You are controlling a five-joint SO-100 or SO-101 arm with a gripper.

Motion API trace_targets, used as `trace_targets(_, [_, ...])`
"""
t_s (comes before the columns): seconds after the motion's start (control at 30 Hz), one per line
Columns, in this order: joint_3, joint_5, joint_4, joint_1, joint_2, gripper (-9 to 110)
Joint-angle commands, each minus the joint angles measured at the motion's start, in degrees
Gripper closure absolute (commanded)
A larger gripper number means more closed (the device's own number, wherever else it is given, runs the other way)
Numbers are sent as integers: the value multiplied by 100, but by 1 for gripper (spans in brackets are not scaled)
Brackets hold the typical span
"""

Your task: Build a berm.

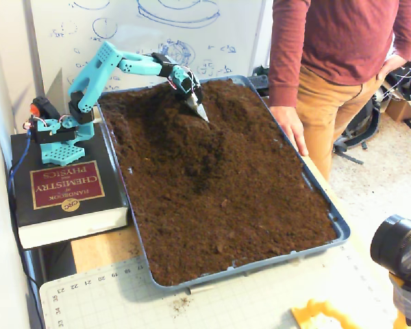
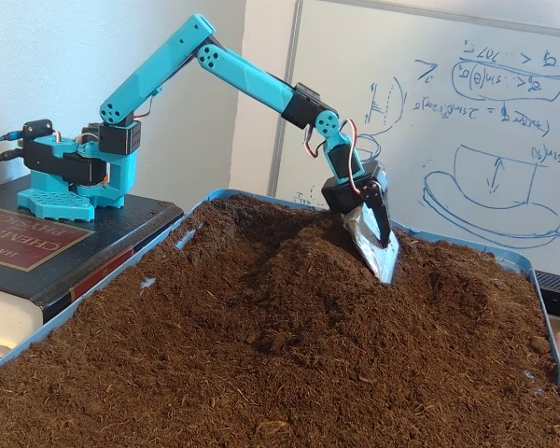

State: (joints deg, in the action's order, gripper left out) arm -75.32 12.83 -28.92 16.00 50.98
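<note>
At far end of tray [image 1: 340, 226], gripper [image 2: 386, 271] points down, jaws together, tip touching berm [image 2: 303, 271] right slope; arm base on book [image 1: 61, 185].

Arm's teal, elbow peaked high, forearm sloping down toward 4 o'clock in the low fixed view. Wrist pitched steeply down. Gripper [image 2: 385, 269] [image 1: 203, 116] carries a silvery scoop-like blade, tip pointing to 5 o'clock; can't tell whether the jaws are parted.
</note>
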Motion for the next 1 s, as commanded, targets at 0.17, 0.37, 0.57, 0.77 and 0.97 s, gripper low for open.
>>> trace_targets(0.17, [53,44,-79,-396,1758,101])
trace_targets(0.37, [527,-62,9,-1055,2355,101])
trace_targets(0.57, [2206,-97,158,-1740,1424,101])
trace_targets(0.77, [4482,-97,1573,-2259,-712,101])
trace_targets(0.97, [6056,-914,2971,-2716,-2918,101])
